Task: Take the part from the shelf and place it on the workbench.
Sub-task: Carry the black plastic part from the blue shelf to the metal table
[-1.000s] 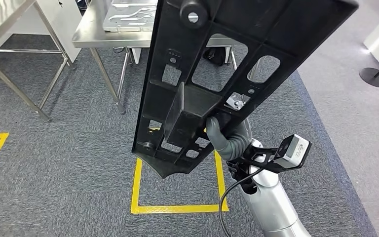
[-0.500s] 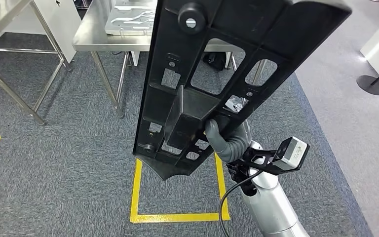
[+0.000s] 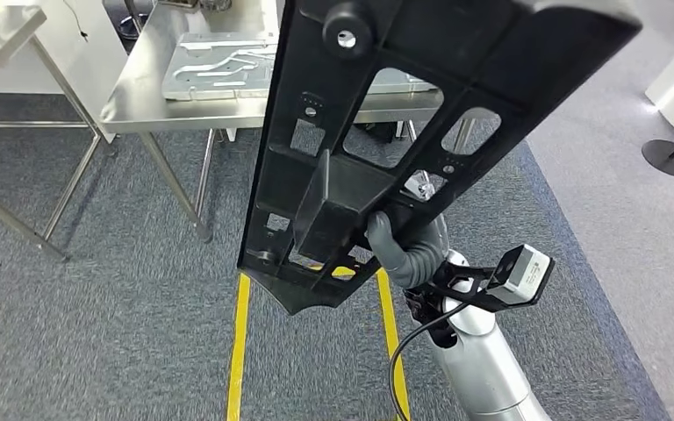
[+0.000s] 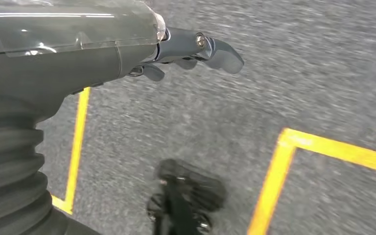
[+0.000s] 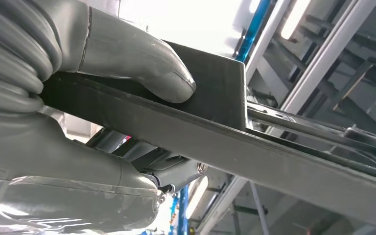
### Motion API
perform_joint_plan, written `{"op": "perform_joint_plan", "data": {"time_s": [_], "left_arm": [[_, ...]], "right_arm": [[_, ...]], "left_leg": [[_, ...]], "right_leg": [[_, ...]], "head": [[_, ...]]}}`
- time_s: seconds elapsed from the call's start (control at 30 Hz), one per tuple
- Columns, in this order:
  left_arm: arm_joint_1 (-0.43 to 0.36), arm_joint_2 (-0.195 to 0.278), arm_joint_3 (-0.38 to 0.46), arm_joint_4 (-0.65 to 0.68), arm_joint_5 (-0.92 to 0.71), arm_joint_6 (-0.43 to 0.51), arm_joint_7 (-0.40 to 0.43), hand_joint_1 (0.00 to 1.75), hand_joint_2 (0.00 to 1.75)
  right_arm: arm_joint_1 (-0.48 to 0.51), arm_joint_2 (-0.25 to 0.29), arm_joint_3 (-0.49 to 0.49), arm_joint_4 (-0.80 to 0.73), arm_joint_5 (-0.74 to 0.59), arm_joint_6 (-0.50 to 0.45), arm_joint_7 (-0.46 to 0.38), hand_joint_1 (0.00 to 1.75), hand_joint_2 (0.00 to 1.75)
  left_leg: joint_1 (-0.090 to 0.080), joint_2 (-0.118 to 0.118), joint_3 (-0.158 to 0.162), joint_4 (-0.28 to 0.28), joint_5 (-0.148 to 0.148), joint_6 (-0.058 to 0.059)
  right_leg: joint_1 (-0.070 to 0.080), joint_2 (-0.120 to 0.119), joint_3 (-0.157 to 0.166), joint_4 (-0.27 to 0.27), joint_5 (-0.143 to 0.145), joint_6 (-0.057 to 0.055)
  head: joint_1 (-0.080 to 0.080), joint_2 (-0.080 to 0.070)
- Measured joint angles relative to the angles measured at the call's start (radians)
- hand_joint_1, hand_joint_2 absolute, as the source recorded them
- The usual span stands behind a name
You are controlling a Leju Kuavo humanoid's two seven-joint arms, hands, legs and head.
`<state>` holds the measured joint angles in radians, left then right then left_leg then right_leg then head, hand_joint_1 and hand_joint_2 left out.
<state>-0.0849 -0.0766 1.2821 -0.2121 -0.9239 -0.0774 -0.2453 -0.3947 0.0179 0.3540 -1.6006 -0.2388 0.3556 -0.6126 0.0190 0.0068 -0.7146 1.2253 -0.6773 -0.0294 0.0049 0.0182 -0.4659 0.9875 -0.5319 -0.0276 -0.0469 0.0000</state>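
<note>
the black part (image 3: 421,132), a long flat plastic panel with cut-out windows and a raised block near its middle, is held upright and tilted in front of the head camera by the right hand (image 3: 399,246). in the right wrist view the thick grey thumb (image 5: 142,68) is pressed on one face of the panel (image 5: 254,152) and the fingers are closed against the other face, so the part is gripped firmly.

the left hand (image 4: 196,49) is seen hanging over the grey carpet (image 4: 298,73); its fingers are partly curled and nothing is held in them.

compared with the earlier frames, the whole scene has shifted: the steel surface (image 3: 140,105) with the metal plate (image 3: 219,66) lying on it is now shown lower and larger in the head view, and the yellow floor lines (image 3: 239,351) have slid down so that the closed end of the marked square is cut off. this is a movement of the camera. the part's position against the hand is unchanged.
</note>
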Motion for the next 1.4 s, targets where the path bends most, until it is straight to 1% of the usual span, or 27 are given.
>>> {"op": "perform_joint_plan", "data": {"time_s": [0.07,0.1,0.13,0.17,0.23,0.27,0.3,0.33,0.4,0.43,0.47,0.5,0.6,0.63,0.7,0.73,0.8,0.87,0.93,0.97,1.0,1.07,1.13,1.2,1.27,1.33,1.4], "left_arm": [[0.005,0.001,0.000,0.000,0.000,0.000,0.000,0.00,1.75],[0.007,0.001,0.000,0.000,0.000,0.000,0.000,0.00,1.75],[0.008,0.001,0.000,0.000,0.000,0.001,0.001,0.00,1.75],[0.007,0.001,0.000,0.000,0.000,0.001,0.001,0.00,1.75],[0.004,0.001,0.000,0.000,-0.001,0.001,0.000,0.00,1.75],[0.003,0.001,0.000,0.000,-0.001,0.001,0.000,0.00,1.75],[0.003,0.001,0.000,0.000,-0.001,0.001,0.000,0.00,1.75],[0.003,0.001,0.000,0.000,-0.001,0.002,0.000,0.00,1.75],[0.003,0.002,0.000,0.000,-0.002,0.003,0.000,0.00,1.75],[0.003,0.002,0.000,0.000,-0.003,0.004,0.000,0.00,1.75],[0.003,0.002,0.000,0.000,-0.003,0.005,0.000,0.00,1.75],[0.003,0.003,0.000,0.000,-0.003,0.005,0.000,0.00,1.75],[0.003,0.002,0.000,0.000,-0.005,0.005,0.000,0.00,1.75],[0.002,0.002,0.000,0.000,-0.006,0.006,0.000,0.00,1.75],[-0.002,0.002,0.000,0.001,-0.008,0.006,-0.001,0.00,1.75],[-0.005,0.002,0.000,0.001,-0.009,0.006,-0.001,0.00,1.75],[-0.015,0.001,-0.001,0.001,-0.009,0.006,-0.001,0.00,1.75],[-0.017,0.000,-0.002,0.002,-0.010,0.006,-0.002,0.00,1.75],[-0.009,0.001,-0.002,0.002,-0.010,0.006,-0.002,0.00,1.75],[-0.005,0.001,-0.002,0.002,-0.010,0.006,-0.002,0.00,1.75],[-0.003,0.002,-0.002,0.002,-0.010,0.006,-0.002,0.00,1.75],[0.000,0.002,-0.002,0.002,-0.010,0.006,-0.002,0.00,1.75],[0.004,0.003,-0.002,0.002,-0.011,0.007,-0.001,0.00,1.75],[0.005,0.004,-0.002,0.002,-0.011,0.007,-0.001,0.00,1.75],[0.004,0.004,-0.002,0.002,-0.011,0.007,-0.002,0.00,1.75],[0.004,0.004,-0.002,0.002,-0.011,0.007,-0.002,0.00,1.75],[0.004,0.004,-0.002,0.002,-0.011,0.006,-0.002,0.00,1.75]], "right_arm": [[0.002,0.000,0.000,0.004,0.000,0.000,0.000,1.75,1.75],[0.004,0.000,0.000,0.005,0.000,0.000,-0.001,1.75,1.75],[0.005,0.000,0.001,0.005,0.000,0.000,-0.001,1.75,1.75],[0.006,0.000,0.001,0.005,0.000,0.000,-0.001,1.75,1.75],[0.004,0.000,0.000,0.003,0.000,0.000,-0.001,1.75,1.75],[0.003,0.000,0.000,0.003,0.000,-0.001,-0.002,1.75,1.75],[0.003,-0.001,0.000,0.004,0.000,-0.001,-0.003,1.75,1.75],[0.004,-0.001,0.000,0.005,0.000,-0.001,-0.003,1.75,1.75],[0.006,-0.002,0.000,0.007,0.000,-0.002,-0.004,1.75,1.75],[0.007,-0.002,0.000,0.008,0.000,-0.002,-0.005,1.75,1.75],[0.007,-0.003,0.000,0.009,0.000,-0.003,-0.005,1.75,1.75],[0.007,-0.003,0.000,0.010,0.000,-0.004,-0.006,1.75,1.75],[0.008,-0.005,0.000,0.010,0.000,-0.008,-0.007,1.75,1.75],[0.008,-0.005,0.000,0.008,0.000,-0.010,-0.007,1.75,1.75],[0.002,-0.005,0.000,-0.001,0.001,-0.014,-0.007,1.75,1.75],[-0.004,-0.004,0.000,-0.007,0.001,-0.015,-0.007,1.75,1.75],[-0.014,-0.001,0.000,-0.017,0.000,-0.016,-0.007,1.75,1.75],[-0.010,0.000,0.000,-0.021,0.000,-0.016,-0.006,1.75,1.75],[0.001,0.000,0.000,-0.021,0.001,-0.016,-0.005,1.75,1.75],[0.005,0.000,0.000,-0.021,0.001,-0.016,-0.005,1.75,1.75],[0.008,0.000,0.000,-0.021,0.001,-0.016,-0.004,1.75,1.75],[0.010,0.000,0.000,-0.021,0.000,-0.017,-0.004,1.75,1.75],[0.013,0.000,0.000,-0.021,0.000,-0.017,-0.004,1.75,1.75],[0.014,0.000,-0.001,-0.021,0.000,-0.017,-0.004,1.75,1.75],[0.013,-0.001,-0.002,-0.021,0.000,-0.017,-0.004,1.75,1.75],[0.013,-0.002,-0.004,-0.021,0.000,-0.017,-0.004,1.75,1.75],[0.017,-0.003,-0.005,-0.021,0.000,-0.017,-0.004,1.75,1.75]], "left_leg": [[-0.001,0.002,-0.015,-0.116,0.184,0.006],[-0.003,0.002,-0.016,-0.154,0.270,0.012],[-0.005,0.002,-0.013,-0.176,0.326,0.020],[-0.007,0.000,-0.006,-0.180,0.329,0.029],[-0.004,-0.003,0.021,-0.192,0.310,0.044],[-0.003,-0.005,0.038,-0.199,0.299,0.050],[-0.002,-0.006,0.056,-0.206,0.289,0.054],[-0.002,-0.007,0.076,-0.211,0.276,0.056],[-0.002,-0.009,0.118,-0.218,0.247,0.057],[-0.002,-0.011,0.140,-0.220,0.231,0.057],[-0.002,-0.012,0.162,-0.221,0.215,0.056],[-0.002,-0.013,0.183,-0.221,0.200,0.055],[-0.003,-0.014,0.236,-0.222,0.155,0.044],[-0.003,-0.015,0.253,-0.221,0.145,0.038],[-0.002,-0.013,0.271,-0.203,0.143,0.022],[0.000,-0.012,0.271,-0.181,0.147,0.016],[0.002,-0.011,0.232,-0.101,0.136,0.011],[0.003,-0.011,0.152,0.012,0.084,0.008],[0.002,-0.011,0.079,0.077,0.032,0.006],[0.002,-0.011,0.060,0.066,0.032,0.007],[0.002,-0.011,0.055,0.027,0.056,0.011],[-0.002,-0.011,0.068,-0.101,0.171,0.018],[-0.008,-0.012,0.081,-0.180,0.252,0.023],[-0.010,-0.013,0.092,-0.199,0.257,0.031],[-0.006,-0.014,0.114,-0.218,0.255,0.040],[-0.004,-0.014,0.140,-0.233,0.245,0.048],[-0.004,-0.014,0.167,-0.240,0.227,0.051]], "right_leg": [[-0.002,0.003,0.042,0.000,-0.042,0.008],[0.000,0.005,0.057,-0.002,-0.059,0.014],[0.001,0.006,0.069,-0.005,-0.069,0.021],[0.002,0.007,0.073,0.001,-0.065,0.029],[0.000,0.003,0.043,0.070,-0.025,0.043],[-0.001,0.000,0.006,0.132,-0.002,0.049],[-0.003,-0.003,-0.037,0.196,0.004,0.053],[-0.005,-0.005,-0.083,0.248,-0.012,0.056],[-0.009,-0.007,-0.159,0.296,-0.099,0.060],[-0.010,-0.008,-0.183,0.289,-0.138,0.061],[-0.012,-0.009,-0.196,0.262,-0.151,0.061],[-0.012,-0.011,-0.199,0.216,-0.130,0.060],[-0.006,-0.021,-0.178,0.063,0.054,0.047],[-0.003,-0.022,-0.168,0.041,0.091,0.042],[0.001,-0.016,-0.143,0.032,0.097,0.028],[0.001,-0.013,-0.130,0.027,0.097,0.020],[0.000,-0.013,-0.108,0.023,0.090,0.005],[0.001,-0.011,-0.097,0.022,0.077,-0.003],[0.003,-0.006,-0.087,0.023,0.062,-0.004],[0.003,-0.003,-0.080,0.023,0.054,-0.003],[0.004,-0.001,-0.070,0.024,0.045,-0.001],[0.004,-0.001,-0.049,0.025,0.024,0.005],[0.005,0.000,-0.037,0.020,0.009,0.014],[0.005,0.002,-0.032,0.022,0.010,0.026],[0.003,-0.002,-0.051,0.068,0.025,0.039],[-0.001,-0.006,-0.118,0.167,0.023,0.050],[-0.008,-0.007,-0.205,0.268,-0.024,0.058]], "head": [[0.000,0.000],[0.000,0.000],[0.000,0.000],[0.000,0.000],[0.000,0.000],[0.000,0.000],[0.000,0.000],[0.000,0.000],[0.000,0.000],[0.000,0.000],[0.000,0.000],[0.000,0.000],[0.000,0.000],[0.000,0.000],[0.000,0.000],[0.000,0.000],[0.000,0.000],[0.000,0.000],[0.000,0.000],[0.000,0.000],[0.000,0.000],[0.000,0.000],[0.000,0.000],[0.000,0.000],[0.000,0.000],[0.000,0.000],[0.000,0.000]]}}
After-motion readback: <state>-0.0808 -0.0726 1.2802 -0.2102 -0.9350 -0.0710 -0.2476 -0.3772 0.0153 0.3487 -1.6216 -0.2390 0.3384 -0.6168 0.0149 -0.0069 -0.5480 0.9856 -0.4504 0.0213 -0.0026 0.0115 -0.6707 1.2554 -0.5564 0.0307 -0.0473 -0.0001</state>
